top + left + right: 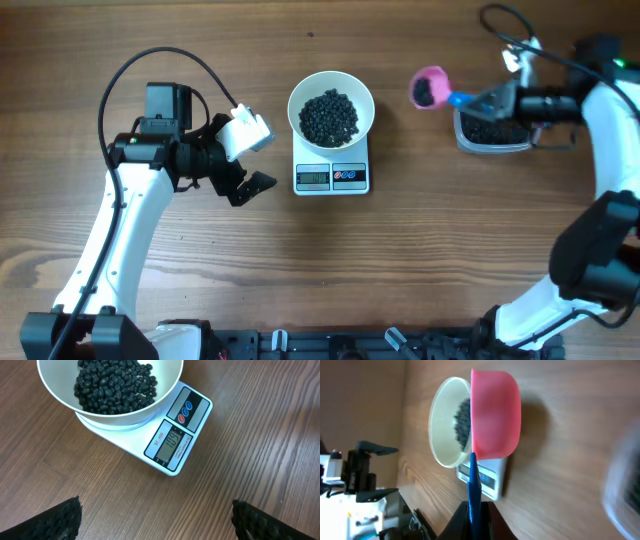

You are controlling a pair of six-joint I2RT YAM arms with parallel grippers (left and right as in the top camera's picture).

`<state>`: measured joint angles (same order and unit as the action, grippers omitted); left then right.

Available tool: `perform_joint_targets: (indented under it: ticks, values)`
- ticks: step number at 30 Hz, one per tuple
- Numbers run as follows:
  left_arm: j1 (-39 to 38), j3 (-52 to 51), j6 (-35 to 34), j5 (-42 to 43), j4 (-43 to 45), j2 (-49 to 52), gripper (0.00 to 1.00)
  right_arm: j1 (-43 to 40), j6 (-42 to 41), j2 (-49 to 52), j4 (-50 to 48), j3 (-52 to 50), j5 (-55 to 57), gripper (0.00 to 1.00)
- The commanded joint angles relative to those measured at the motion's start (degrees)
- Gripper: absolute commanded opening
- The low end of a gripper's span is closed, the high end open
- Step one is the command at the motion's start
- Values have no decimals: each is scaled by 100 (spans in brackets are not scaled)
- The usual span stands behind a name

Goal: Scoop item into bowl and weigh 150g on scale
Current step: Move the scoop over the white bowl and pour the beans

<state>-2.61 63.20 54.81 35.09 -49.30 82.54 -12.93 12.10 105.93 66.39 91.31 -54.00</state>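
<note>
The table (300,290) was warm brown, streaked with darker wood grain. The bowl (296,92) was plain white and the item (330,117) in it glossy black. At six o'clock of the bowl, the scale (331,160) was white, its display (313,178) grey with dark digits, its buttons (181,418) red and blue on a black panel. At three o'clock, the scoop (431,88) was pink with a bright blue handle (461,99). The tub (462,140) was clear over more black. The arms (120,220) were white with black joints.

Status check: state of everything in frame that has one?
bowl: on scale, part-filled with beans
scale: on, display showing digits
scoop: loaded, held by handle
tub: holds beans
left gripper: open, empty
right gripper: shut on scoop handle
</note>
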Motion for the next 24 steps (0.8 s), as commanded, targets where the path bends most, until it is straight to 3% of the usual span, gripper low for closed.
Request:
perform_joint_targets:
  ticks: [1, 7, 13, 15, 19, 24]
  values:
    - [28, -24, 94, 129, -2, -90, 100, 682, -632, 79, -236, 643, 98, 4]
    - [28, -24, 92, 127, -2, -90, 100, 2146, -1231, 79, -660, 1025, 1751, 4]
    - [28, -24, 94, 129, -2, -90, 100, 3663, -1139, 79, -955, 1025, 5209, 4]
    - [28, -24, 94, 129, -2, -90, 100, 3956, -831, 79, -1049, 1025, 5847, 4]
    - [28, -24, 94, 129, -2, -90, 100, 4299, -306, 79, -1235, 1025, 6341, 4]
    - [28, -24, 94, 129, -2, -90, 100, 4297, -310, 79, -1261, 1025, 6312, 4]
